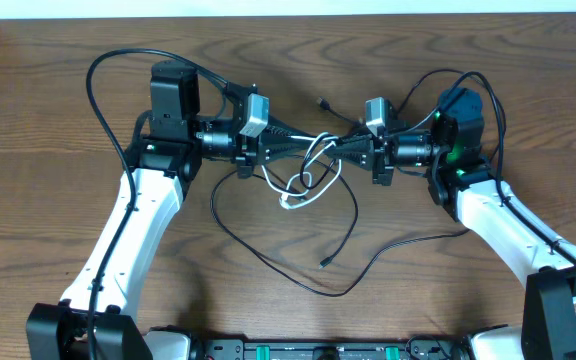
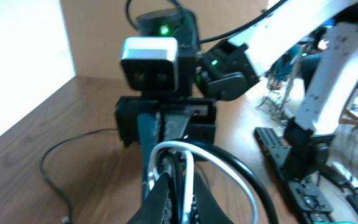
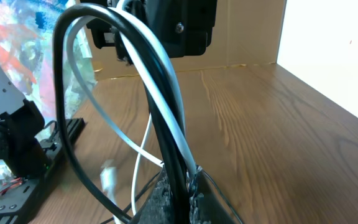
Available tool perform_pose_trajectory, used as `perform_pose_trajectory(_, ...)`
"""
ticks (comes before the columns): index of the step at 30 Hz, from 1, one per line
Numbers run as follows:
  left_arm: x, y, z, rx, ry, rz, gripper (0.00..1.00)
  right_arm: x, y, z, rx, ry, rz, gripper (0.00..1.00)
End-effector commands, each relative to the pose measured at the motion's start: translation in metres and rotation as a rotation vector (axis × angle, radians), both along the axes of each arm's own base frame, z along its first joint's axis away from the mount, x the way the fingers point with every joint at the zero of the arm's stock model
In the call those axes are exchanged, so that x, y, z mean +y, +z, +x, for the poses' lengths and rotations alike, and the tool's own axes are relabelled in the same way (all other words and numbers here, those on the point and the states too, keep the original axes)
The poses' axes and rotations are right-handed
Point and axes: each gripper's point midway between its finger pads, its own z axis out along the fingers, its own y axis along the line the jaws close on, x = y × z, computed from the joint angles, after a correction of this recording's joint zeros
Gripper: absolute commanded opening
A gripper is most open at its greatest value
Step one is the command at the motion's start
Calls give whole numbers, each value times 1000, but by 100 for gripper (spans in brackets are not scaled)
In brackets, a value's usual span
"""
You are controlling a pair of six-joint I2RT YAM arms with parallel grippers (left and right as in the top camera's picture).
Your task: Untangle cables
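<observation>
Both cables hang in a tangle between my two grippers at the table's middle. The white cable (image 1: 308,185) loops down to its plug (image 1: 288,203). The black cable (image 1: 268,262) trails in a wide curve over the wood to a plug end (image 1: 324,262). My left gripper (image 1: 303,142) is shut on the tangle; its wrist view shows the fingers (image 2: 166,199) pinching a white strand (image 2: 229,163) with a black loop (image 2: 253,183) beside it. Facing it, my right gripper (image 1: 340,148) is shut on black (image 3: 148,68) and white (image 3: 169,106) strands, fingers (image 3: 166,199) tight around them.
The arms' own thick black wires arc behind each wrist (image 1: 98,75) (image 1: 488,95). The wooden table (image 1: 58,150) ends at a pale wall along the back. A black rail (image 1: 318,350) runs along the front edge between the arm bases.
</observation>
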Motion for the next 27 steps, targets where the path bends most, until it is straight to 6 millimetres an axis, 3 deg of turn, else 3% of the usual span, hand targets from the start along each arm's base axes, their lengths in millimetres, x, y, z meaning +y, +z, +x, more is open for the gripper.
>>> perform_pose_trajectory(1,1,-8,18,-12,100,61,13,-2,6,-2,-25,3,6,1)
perform_pose_trajectory(3,3,-15,29,30,169,101,44,-4,6,2,-26,-18,3,1)
perform_pose_trajectory(6,8,-25,43,109,268,150,70,-10,5,10,-24,-58,-3,1)
perform_pose_trajectory(9,12,-34,48,152,316,185,86,-20,4,21,-24,-113,-10,1)
perform_pose_trajectory(14,27,-39,55,209,371,193,90,-43,0,42,25,-226,-19,1)
perform_pose_trajectory(20,56,-34,67,358,471,153,91,-64,-18,65,105,-383,-70,1)
perform_pose_trajectory(27,38,-22,47,350,349,114,92,-71,-25,79,182,-488,-82,1)
